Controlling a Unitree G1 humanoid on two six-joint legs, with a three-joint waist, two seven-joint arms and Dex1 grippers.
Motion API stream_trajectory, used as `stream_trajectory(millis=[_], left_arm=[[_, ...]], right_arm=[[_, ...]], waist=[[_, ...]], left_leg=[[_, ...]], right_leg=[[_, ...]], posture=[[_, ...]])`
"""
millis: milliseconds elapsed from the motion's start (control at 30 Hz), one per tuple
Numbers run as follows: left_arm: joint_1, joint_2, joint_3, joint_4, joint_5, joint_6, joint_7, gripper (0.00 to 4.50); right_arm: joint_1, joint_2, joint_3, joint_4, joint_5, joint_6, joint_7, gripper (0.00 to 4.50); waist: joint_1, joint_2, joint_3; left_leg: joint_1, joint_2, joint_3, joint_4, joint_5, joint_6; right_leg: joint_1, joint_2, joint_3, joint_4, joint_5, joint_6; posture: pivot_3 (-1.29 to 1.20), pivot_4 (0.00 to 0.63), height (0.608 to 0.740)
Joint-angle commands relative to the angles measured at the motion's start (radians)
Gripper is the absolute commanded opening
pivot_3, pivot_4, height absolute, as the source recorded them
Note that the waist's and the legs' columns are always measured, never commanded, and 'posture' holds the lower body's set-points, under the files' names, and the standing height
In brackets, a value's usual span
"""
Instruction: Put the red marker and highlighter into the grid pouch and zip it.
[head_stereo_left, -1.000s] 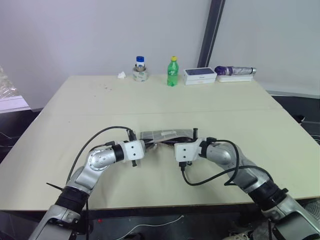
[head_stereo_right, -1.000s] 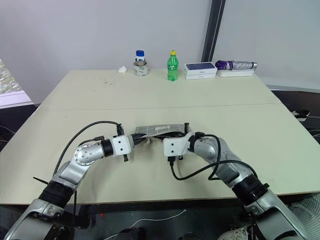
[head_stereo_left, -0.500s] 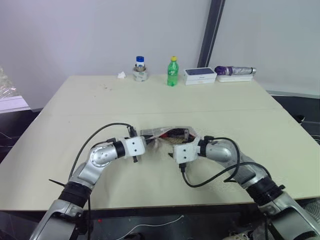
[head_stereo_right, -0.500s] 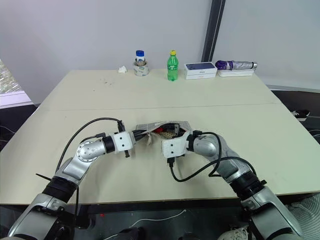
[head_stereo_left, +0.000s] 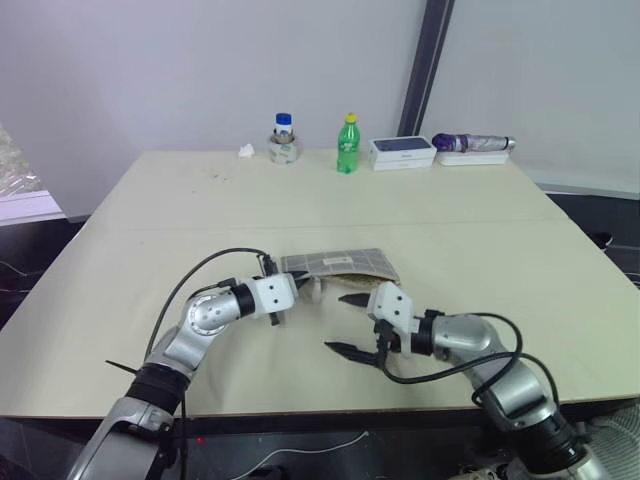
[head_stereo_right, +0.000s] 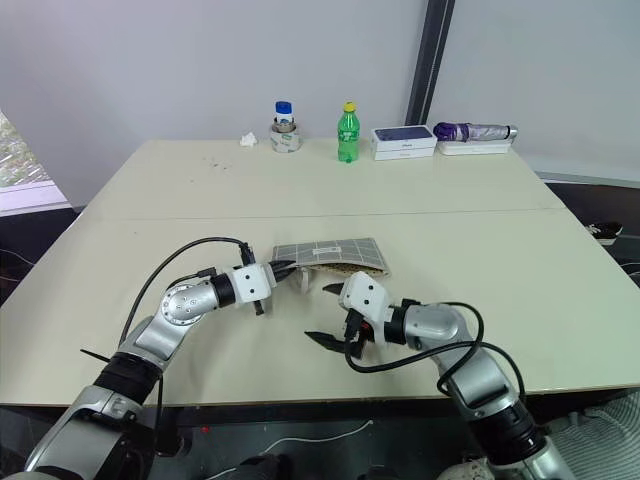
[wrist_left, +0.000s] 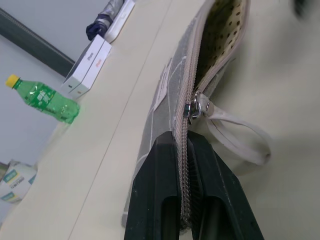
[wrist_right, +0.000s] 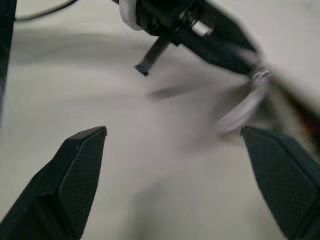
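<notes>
The grid pouch (head_stereo_left: 338, 265) is held up off the table (head_stereo_left: 180, 220), grey with white lines. My left gripper (head_stereo_left: 294, 289) is shut on the zipper edge at its left end. In the left wrist view the zipper pull (wrist_left: 196, 107) with its cord loop (wrist_left: 242, 146) sits just past my fingers (wrist_left: 159, 200), and beyond it the mouth gapes onto a dotted beige lining (wrist_left: 222, 30). My right gripper (head_stereo_left: 344, 323) hovers open in front of the pouch, holding nothing; its fingertips (wrist_right: 82, 155) are spread wide. The red marker and the highlighter are hidden.
Along the table's far edge stand a tape roll with a small bottle (head_stereo_left: 284, 140), a green bottle (head_stereo_left: 347, 144), a white box (head_stereo_left: 402, 151) and a purple folded umbrella (head_stereo_left: 470, 143). A black cable (head_stereo_left: 200, 275) loops over my left arm.
My right gripper has opened, let go of the pouch, rolled over and drawn back toward me. The pouch, held up and gaping before, is still so. The left gripper keeps its hold.
</notes>
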Motion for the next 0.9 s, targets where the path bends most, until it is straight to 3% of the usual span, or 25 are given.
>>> stream_trajectory(millis=[33,200,367,500,633,833,900], left_arm=[[-0.036,-0.005,-0.005,-0.010,0.019,-0.011,0.031,0.00],[-0.022,-0.016,-0.008,-0.074,-0.092,0.035,-0.079,0.00],[-0.035,-0.024,-0.019,-0.064,0.001,0.002,0.012,0.00],[-0.036,-0.026,-0.021,-0.061,-0.004,0.005,0.015,0.00],[-0.025,-0.014,-0.020,-0.047,0.001,-0.013,0.018,0.00],[-0.009,0.004,-0.015,-0.050,0.016,-0.018,0.031,0.00],[-0.002,0.017,-0.005,-0.050,0.010,-0.017,0.033,0.00]], right_arm=[[0.009,0.027,0.054,0.025,-0.071,-0.032,-0.059,4.46],[-0.065,0.149,0.022,0.159,-0.123,-0.047,-0.220,4.46],[-0.157,0.369,-0.110,0.282,0.042,0.005,-0.294,4.46],[-0.196,0.387,-0.117,0.327,0.029,-0.005,-0.299,4.46],[-0.210,0.391,-0.132,0.362,0.039,-0.003,-0.296,3.29],[-0.175,0.360,-0.116,0.349,0.013,-0.013,-0.275,0.10],[-0.153,0.334,-0.133,0.338,0.015,-0.010,-0.271,0.04]], waist=[[0.000,0.000,0.000],[-0.001,0.000,0.000],[-0.004,0.000,0.000],[0.004,0.000,0.000],[0.002,0.000,0.000],[-0.008,0.000,0.000],[-0.011,0.000,0.000]], left_leg=[[0.000,0.000,0.000,0.000,0.000,0.000],[0.000,0.000,0.000,0.000,0.000,0.000],[0.000,0.000,0.000,-0.001,0.000,0.000],[0.000,0.000,0.000,-0.001,0.000,0.000],[-0.001,0.000,0.000,-0.001,0.000,0.000],[-0.001,0.000,0.001,-0.002,0.000,0.000],[-0.001,0.000,0.001,-0.002,0.000,0.000]], right_leg=[[0.000,0.000,0.000,0.000,0.000,0.000],[-0.001,0.000,0.000,0.000,0.000,0.000],[-0.001,0.001,0.000,0.000,0.000,0.000],[-0.001,0.000,0.000,0.000,0.000,0.000],[-0.001,0.000,0.000,0.000,0.000,0.000],[-0.002,0.000,0.001,0.000,0.000,0.000],[-0.002,0.000,0.000,0.000,0.000,0.000]], posture=[[0.00,0.150,0.740],[0.00,0.150,0.740],[0.00,0.150,0.740],[0.00,0.150,0.740],[0.00,0.150,0.740],[0.00,0.150,0.740],[0.00,0.150,0.740]])
